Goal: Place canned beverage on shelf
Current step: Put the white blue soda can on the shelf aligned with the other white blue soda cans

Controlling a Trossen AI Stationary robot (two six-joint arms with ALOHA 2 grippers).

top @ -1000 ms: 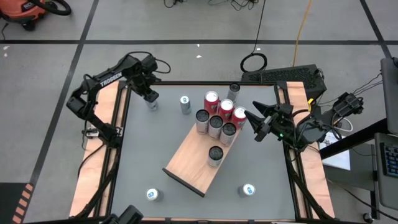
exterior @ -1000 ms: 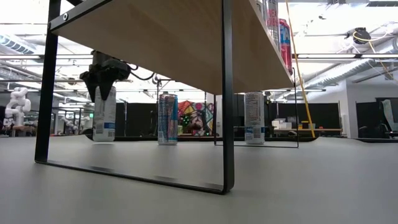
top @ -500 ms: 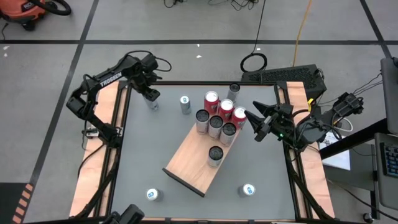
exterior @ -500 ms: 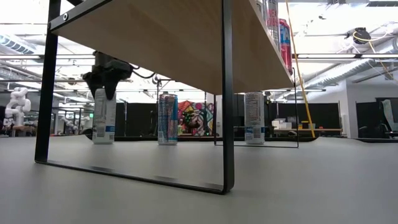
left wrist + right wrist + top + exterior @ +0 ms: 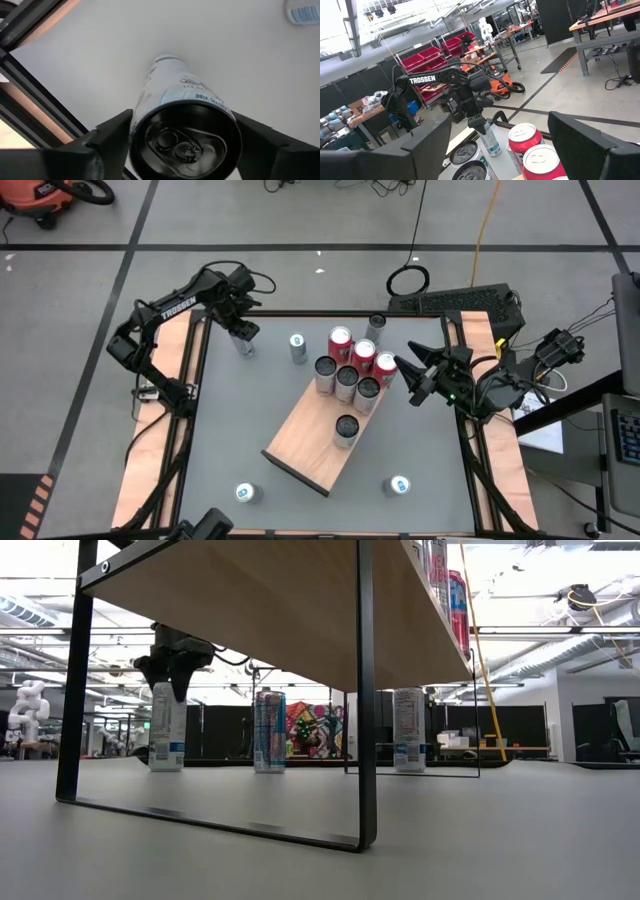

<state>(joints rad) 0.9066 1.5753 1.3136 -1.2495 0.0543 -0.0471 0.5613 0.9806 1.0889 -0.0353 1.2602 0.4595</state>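
The white can (image 5: 244, 346) stands upright on the grey tabletop (image 5: 240, 430) at the far left, well apart from the shelf (image 5: 310, 442), where seven cans (image 5: 350, 375) are already gathered on the far part of the board. The left gripper (image 5: 241, 335) is directly above this can, its fingers (image 5: 107, 135) spread on both sides of the top, and I cannot tell if they press it or not. For a good grasp, I think the fingers should go lower, below the rim, and close evenly so the can does not tilt. The right gripper (image 5: 412, 380) waits released beside the shelf's far right end, holding nothing
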